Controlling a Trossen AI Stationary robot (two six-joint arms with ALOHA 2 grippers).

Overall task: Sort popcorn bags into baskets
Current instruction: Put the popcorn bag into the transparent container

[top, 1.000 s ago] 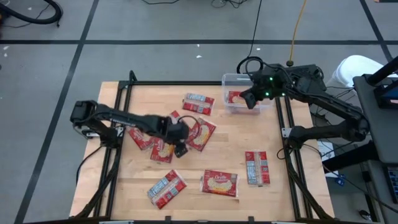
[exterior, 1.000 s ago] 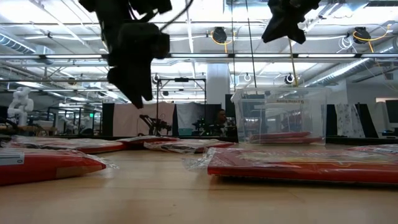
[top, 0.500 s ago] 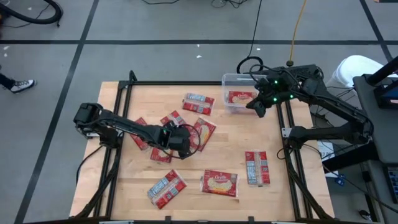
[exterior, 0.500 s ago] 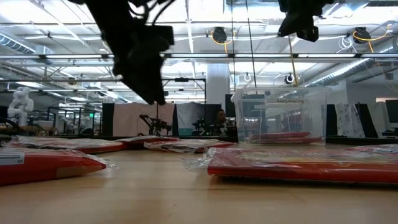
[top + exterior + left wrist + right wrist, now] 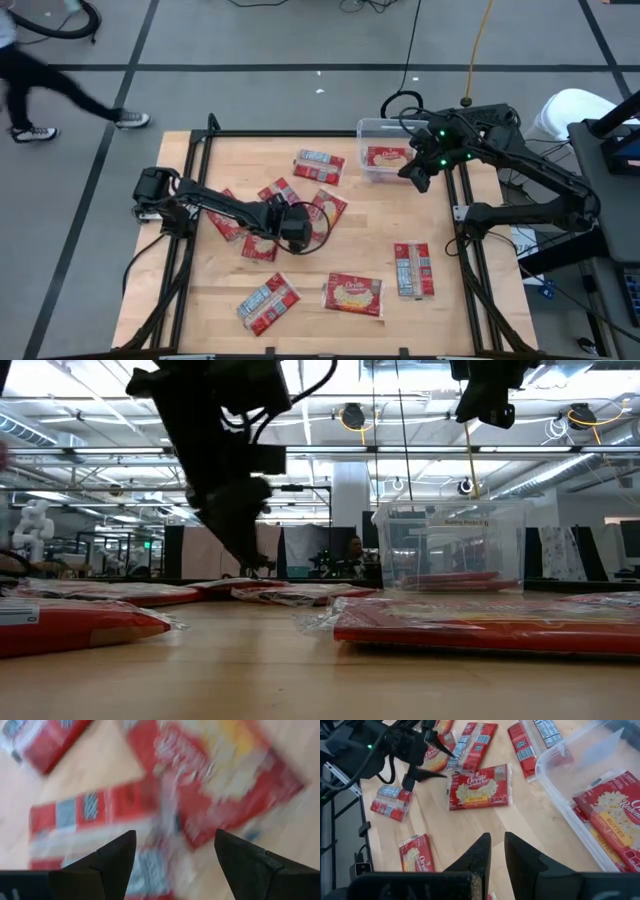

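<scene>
Several red popcorn bags lie flat on the wooden table, among them one at the far middle (image 5: 318, 165), three near the front (image 5: 268, 303) (image 5: 353, 293) (image 5: 413, 270), and a loose pile at the middle (image 5: 325, 212) (image 5: 258, 243). My left gripper (image 5: 297, 238) (image 5: 175, 855) hangs open, tilted down, just above that pile. The clear basket (image 5: 367, 170) (image 5: 450, 545) stands at the far right with a bag (image 5: 386, 155) (image 5: 615, 815) lying in it. My right gripper (image 5: 415, 180) (image 5: 497, 852) is shut and empty, high up beside the basket's near right corner.
A black frame (image 5: 300, 133) runs round the table. Bare wood (image 5: 370, 225) lies between the pile and the basket. A person (image 5: 60, 90) walks across the floor beyond the table's far left corner.
My left gripper has sunk toward the pile of bags in the middle, drifting a little toward the table's right edge and rolling its wrist. My right gripper has drawn off the basket toward the table's right edge and tipped, uncovering the bag inside.
</scene>
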